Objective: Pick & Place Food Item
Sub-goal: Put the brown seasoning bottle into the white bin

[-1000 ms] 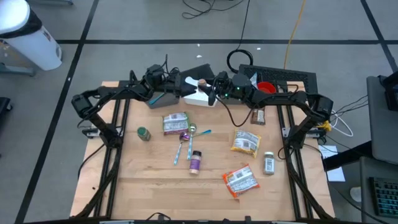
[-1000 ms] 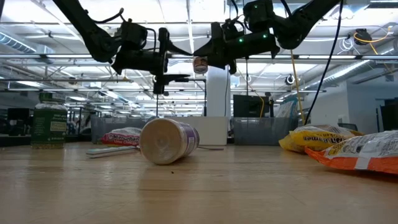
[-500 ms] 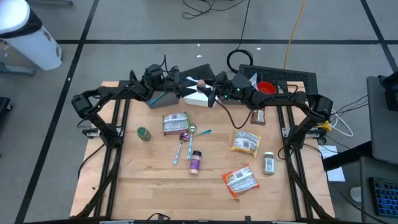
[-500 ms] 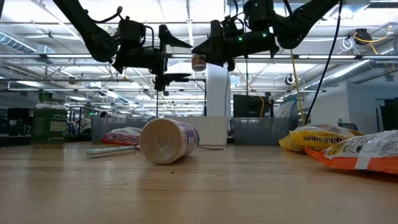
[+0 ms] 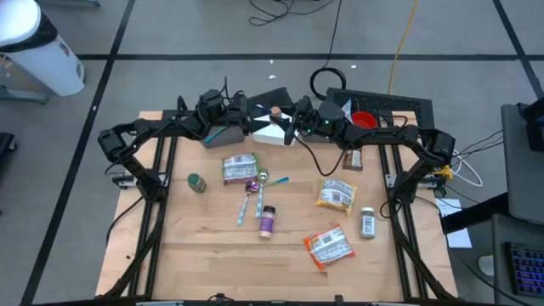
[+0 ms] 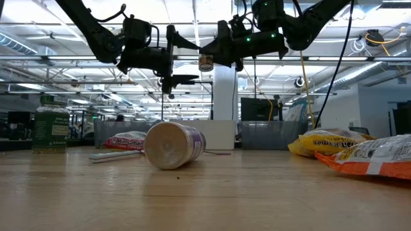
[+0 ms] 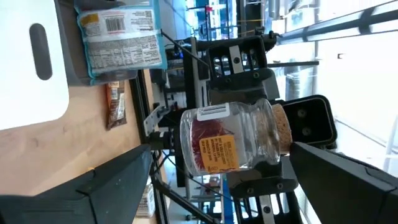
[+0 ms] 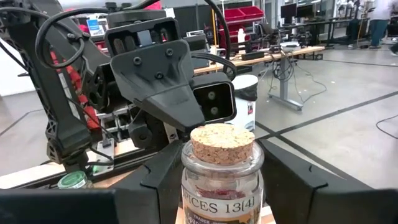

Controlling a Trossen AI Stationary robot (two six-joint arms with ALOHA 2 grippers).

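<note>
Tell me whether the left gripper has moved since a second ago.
Yes. In the low view the left gripper has opened and drawn slightly away from the spice jar, which the right gripper holds in front of the white pillar.

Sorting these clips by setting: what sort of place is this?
Likely a robotics lab or workshop: a wooden table on a metal frame, floor cables, and open industrial ceiling trusses with benches behind.

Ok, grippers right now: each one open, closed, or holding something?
Left gripper: open, fingers either side of the jar, not gripping.
Right gripper: shut on the jar, holding it in the air.
</note>
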